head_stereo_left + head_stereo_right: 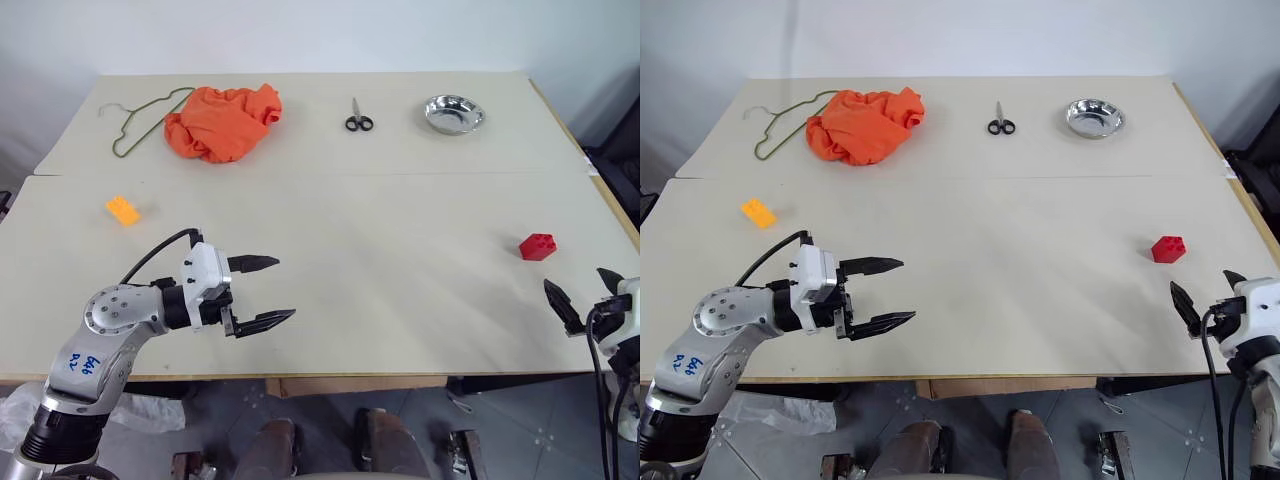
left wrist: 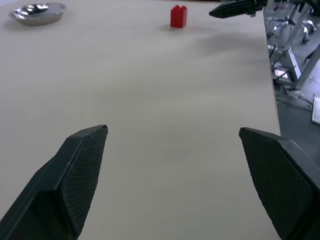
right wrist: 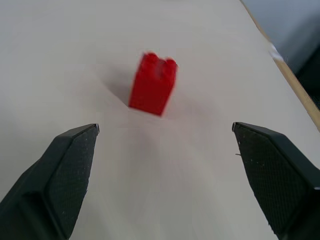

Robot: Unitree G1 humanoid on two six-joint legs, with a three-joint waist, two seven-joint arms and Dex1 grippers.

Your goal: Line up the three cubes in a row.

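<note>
A red cube [image 1: 537, 246] stands on the beige table [image 1: 380, 300] at the right; the right wrist view has it [image 3: 152, 85] just ahead of the fingers. My right gripper [image 1: 575, 280] hovers at the table's near right edge, open and empty, a short way nearer than the red cube and pointing at it. An orange-yellow cube [image 1: 122, 210] lies at the left. My left gripper [image 1: 286, 288] is open and empty above the near left part of the table, pointing right, well to the right of and nearer than the orange-yellow cube. The left wrist view looks across bare table toward the red cube [image 2: 178, 16].
Along the far side of the table lie a crumpled orange cloth [image 1: 222, 120], a thin wire hanger [image 1: 135, 120], black-handled scissors [image 1: 358, 120] and a small steel bowl [image 1: 453, 113]. A seam [image 1: 300, 174] crosses the table. Its right edge [image 1: 615, 215] runs close to the red cube.
</note>
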